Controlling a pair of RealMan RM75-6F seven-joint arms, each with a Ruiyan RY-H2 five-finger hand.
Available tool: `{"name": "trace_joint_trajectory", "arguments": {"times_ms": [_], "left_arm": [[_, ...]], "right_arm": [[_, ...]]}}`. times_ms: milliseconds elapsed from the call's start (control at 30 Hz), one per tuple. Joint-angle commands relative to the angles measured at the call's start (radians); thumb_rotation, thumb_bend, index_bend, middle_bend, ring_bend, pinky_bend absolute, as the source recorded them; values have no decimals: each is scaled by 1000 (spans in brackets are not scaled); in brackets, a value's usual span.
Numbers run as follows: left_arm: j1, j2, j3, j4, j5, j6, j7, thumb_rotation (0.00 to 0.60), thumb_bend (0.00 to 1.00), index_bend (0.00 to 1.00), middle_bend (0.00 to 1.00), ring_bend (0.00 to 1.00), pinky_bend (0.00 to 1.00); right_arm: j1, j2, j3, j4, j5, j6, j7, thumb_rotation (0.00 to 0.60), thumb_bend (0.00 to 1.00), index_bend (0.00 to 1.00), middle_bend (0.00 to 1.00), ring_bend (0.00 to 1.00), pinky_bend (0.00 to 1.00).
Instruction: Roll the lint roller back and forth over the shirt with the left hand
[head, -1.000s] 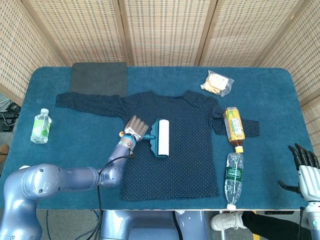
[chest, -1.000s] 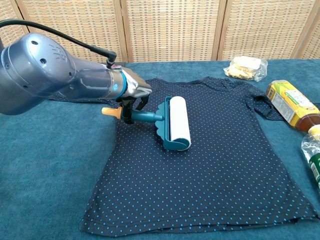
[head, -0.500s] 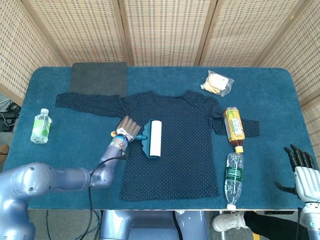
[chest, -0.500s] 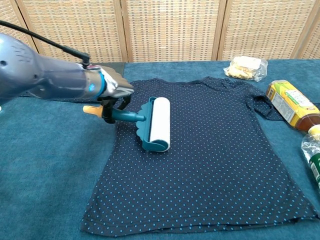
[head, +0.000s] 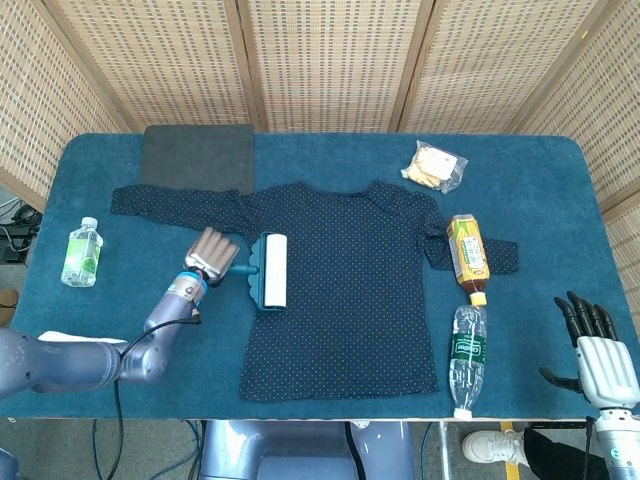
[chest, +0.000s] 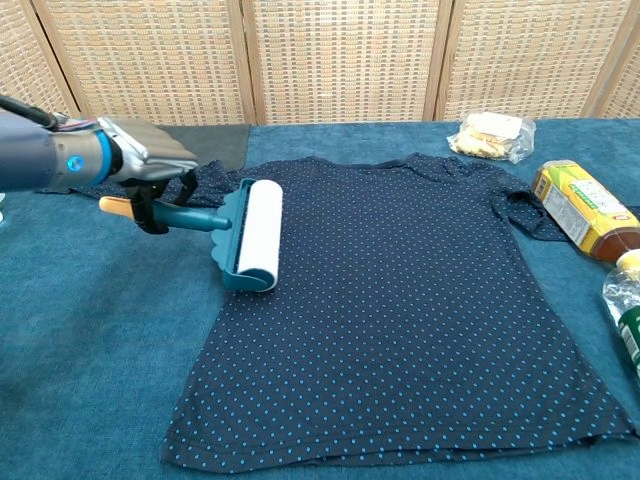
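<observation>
Teal frame and white drum: your roller (head: 272, 271) (chest: 251, 236) lies at the left edge of the shirt (head: 350, 290) (chest: 400, 310), left of centre in the head view. Its drum rests on the dotted fabric, just below where the left sleeve joins the body. Your left hand (head: 211, 254) (chest: 150, 165) has its fingers wrapped around the teal handle, over bare cloth just left of the hem; an orange tip pokes out behind the fingers in the chest view.

The shirt lies flat, and nothing but the roller sits on its body. To the right of the roller you have a wide run of open fabric. At the right sleeve a tea bottle (head: 467, 254) (chest: 585, 210) lies across the cloth, and below it a clear bottle (head: 466, 355) (chest: 625, 310) lies near the shirt's lower right corner. A bagged snack (head: 434, 167) (chest: 492, 135) sits above the right shoulder.

The head view shows you the dark mat (head: 196, 157) at the upper left, overlapping the left sleeve, the small water bottle (head: 81, 252) near the table's left edge, and your right hand (head: 594, 345) at the lower right, off the table (head: 560, 200), fingers spread and holding nothing. The chest view shows the grip on the handle more closely.
</observation>
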Motion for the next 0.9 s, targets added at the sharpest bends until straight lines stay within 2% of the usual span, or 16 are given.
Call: {"name": "trace_joint_trajectory", "arguments": {"times_ms": [33,133,200,300,433,600,733,900], "left_arm": [[26,24,6,-18,17,8,-19,600,420,262,239,242,338],[33,39,5,-33,8,3,-17,600,331,147,38,57,185],[39,49,3,-41,6,4,-22,600,298,92,0,6,89],[54,60,-4,-44,14,7,-40,600,255,10,0,0,2],[120,71,-35,-41,112,63,-145,600,250,0,0,0,0],[263,94,-73,-99,345,207,-380,600,248,0,0,0,0],[393,104,-43,-140,554,373,-511,600,244,0,0,0,0],[525,111,7,-172,707,522,-576,600,225,0,0,0,0]], "right_arm": [[-2,1,-1,-4,-4,4,-3,600,92,0,0,0,0],[-3,3,-2,-8,-7,9,-3,600,92,0,0,0,0],[-4,5,-2,-10,-10,13,-2,600,92,0,0,0,0],[-5,8,-2,-12,-11,15,2,600,92,0,0,0,0],[-6,11,-1,-14,-14,20,8,600,92,0,0,0,0],[-8,14,1,-16,-18,30,12,600,92,0,0,0,0],[-10,15,5,-15,-16,37,14,600,92,0,0,0,0],[-12,16,9,-17,-16,46,8,600,92,0,0,0,0]]}}
